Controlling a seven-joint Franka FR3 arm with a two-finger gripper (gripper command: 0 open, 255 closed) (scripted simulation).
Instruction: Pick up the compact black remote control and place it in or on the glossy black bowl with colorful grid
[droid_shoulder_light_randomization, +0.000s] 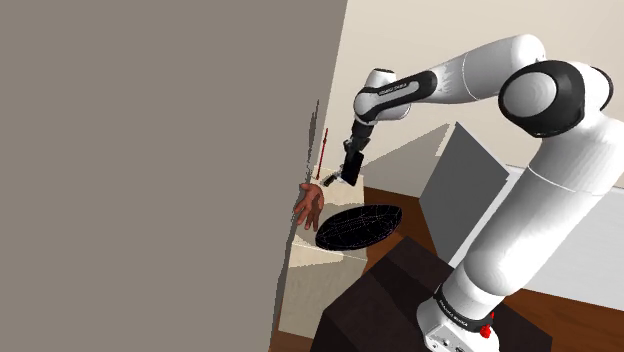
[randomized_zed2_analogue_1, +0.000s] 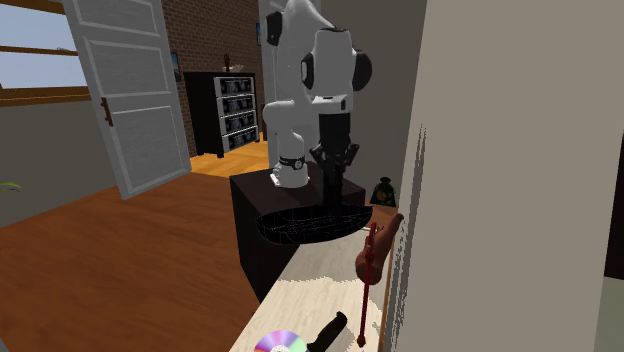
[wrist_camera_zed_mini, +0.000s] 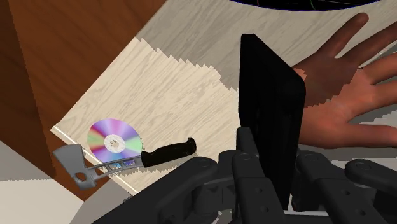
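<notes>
In the wrist view the black remote (wrist_camera_zed_mini: 270, 121) stands on edge between my gripper's (wrist_camera_zed_mini: 272, 167) two fingers, which are shut on it. In the shoulder view the gripper (droid_shoulder_light_randomization: 347, 172) hangs in the air with the remote (droid_shoulder_light_randomization: 353, 163) in it, a little above and beyond the far rim of the glossy black bowl (droid_shoulder_light_randomization: 360, 226). The bowl, lined with a thin coloured grid, rests on the light wooden tabletop (wrist_camera_zed_mini: 184, 89) near the stand. In the second exterior view the gripper (randomized_zed2_analogue_1: 334, 185) hovers just above the bowl (randomized_zed2_analogue_1: 308, 226).
A brown model hand (wrist_camera_zed_mini: 347, 95) lies on the table just past the bowl, under the remote. Further along lie a shiny disc (wrist_camera_zed_mini: 113, 139), a black-handled hatchet (wrist_camera_zed_mini: 121, 164) and a thin red stick (randomized_zed2_analogue_1: 365, 295). A grey wall (droid_shoulder_light_randomization: 150, 170) runs along one side of the table.
</notes>
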